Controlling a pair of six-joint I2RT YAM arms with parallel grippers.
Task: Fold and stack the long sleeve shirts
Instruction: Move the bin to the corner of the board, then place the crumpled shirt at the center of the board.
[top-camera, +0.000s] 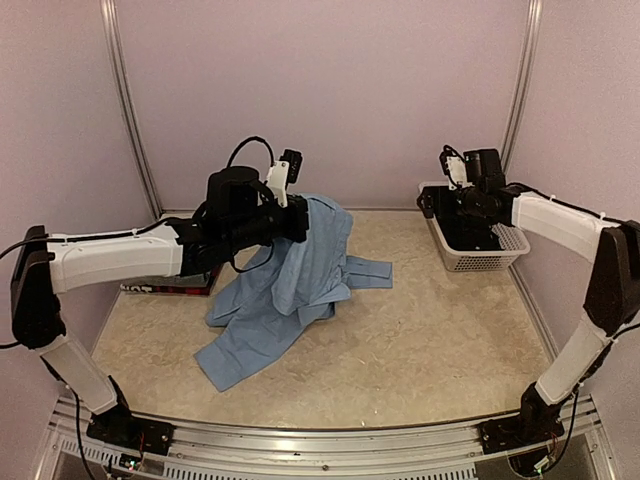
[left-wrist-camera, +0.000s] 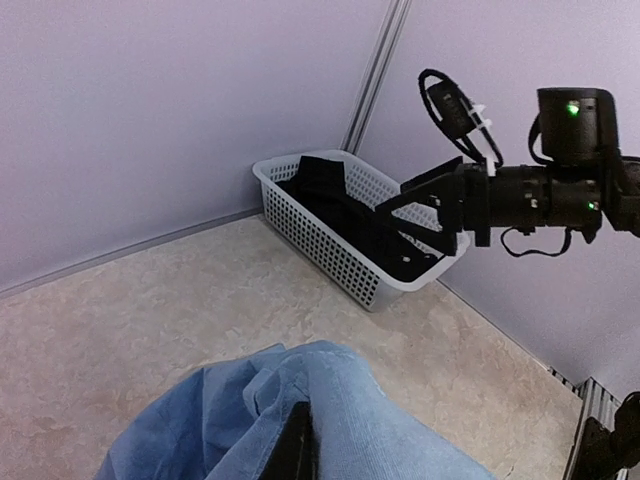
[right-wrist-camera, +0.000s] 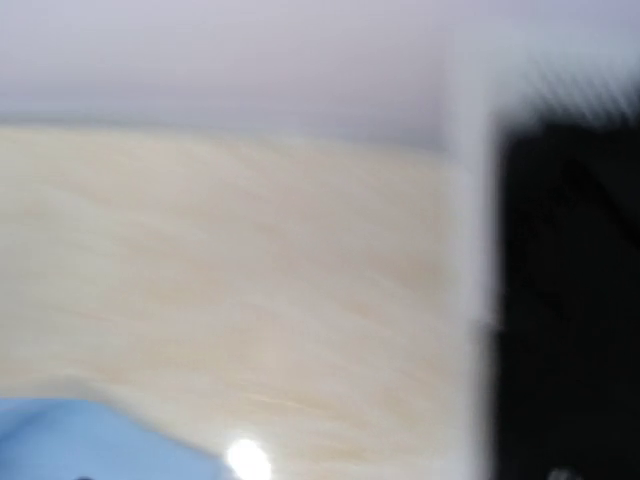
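A large light blue shirt (top-camera: 285, 290) hangs from my left gripper (top-camera: 300, 218), which is shut on a bunched fold of it; the rest trails onto the table. In the left wrist view the blue cloth (left-wrist-camera: 340, 420) drapes over one dark finger (left-wrist-camera: 296, 450). My right gripper (left-wrist-camera: 398, 205) hovers over the white mesh basket (top-camera: 478, 266), jaws spread, with nothing between them. A dark grey shirt (left-wrist-camera: 345, 205) lies bunched inside the basket. A red-and-black plaid shirt (top-camera: 165, 288) shows partly under my left arm. The right wrist view is blurred.
The basket (left-wrist-camera: 330, 245) stands in the back right corner against the walls. Pale walls with metal posts close in the table on three sides. The front edge is a metal rail (top-camera: 320, 440) with both arm bases.
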